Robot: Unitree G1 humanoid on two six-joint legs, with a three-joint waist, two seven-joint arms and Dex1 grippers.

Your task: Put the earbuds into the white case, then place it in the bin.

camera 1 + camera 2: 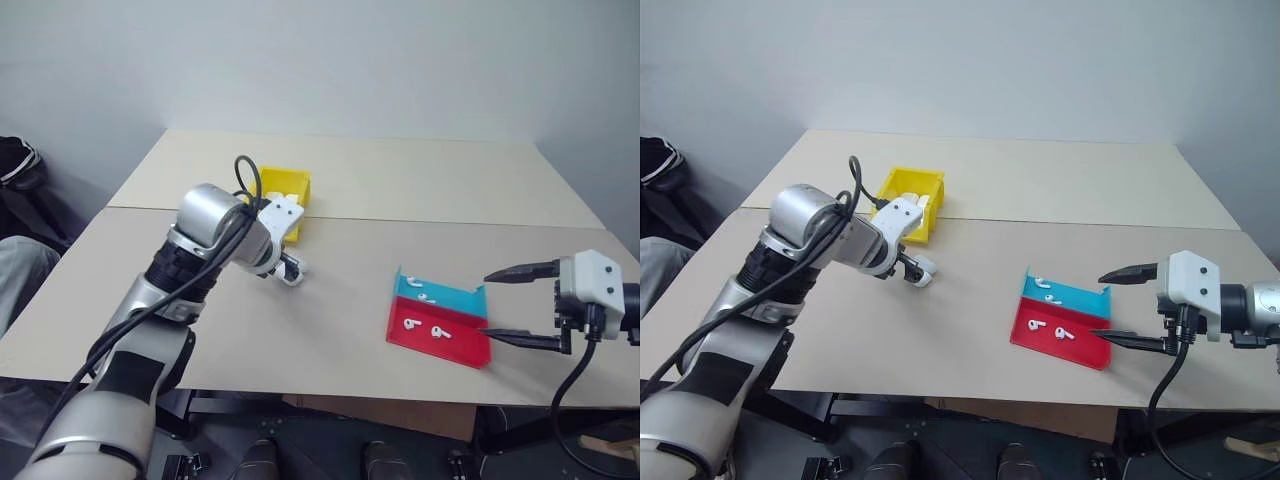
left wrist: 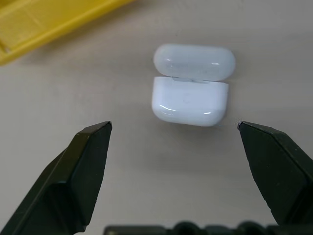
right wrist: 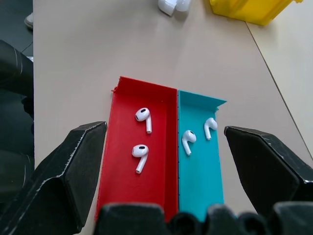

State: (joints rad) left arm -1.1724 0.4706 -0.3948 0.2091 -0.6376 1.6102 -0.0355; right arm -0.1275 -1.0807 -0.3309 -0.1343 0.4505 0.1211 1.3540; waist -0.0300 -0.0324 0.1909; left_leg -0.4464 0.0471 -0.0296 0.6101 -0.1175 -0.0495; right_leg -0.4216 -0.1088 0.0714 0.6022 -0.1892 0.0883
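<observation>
1. Four earbuds [image 3: 143,118] in red/teal tray [image 3: 122,161], right side of surface [image 1: 350,310]
2. White case [image 2: 190,100] lid open, near yellow bin [image 1: 908,200]
3. Left hand [image 2: 175,128] wide over case, right hand [image 3: 165,132] wide at tray

Two beige tables [image 1: 400,200] pushed together before a plain grey wall [image 1: 350,60].

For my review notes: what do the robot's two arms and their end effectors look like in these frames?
Both arms are silver-grey with black sections. The left arm has a ribbed black band below a rounded silver joint, with black cables looping over it. The left end effector and right end effector each have two black, tapered, pointed fingers. The right one sits on a white boxy housing with a black cable hanging below.
</observation>
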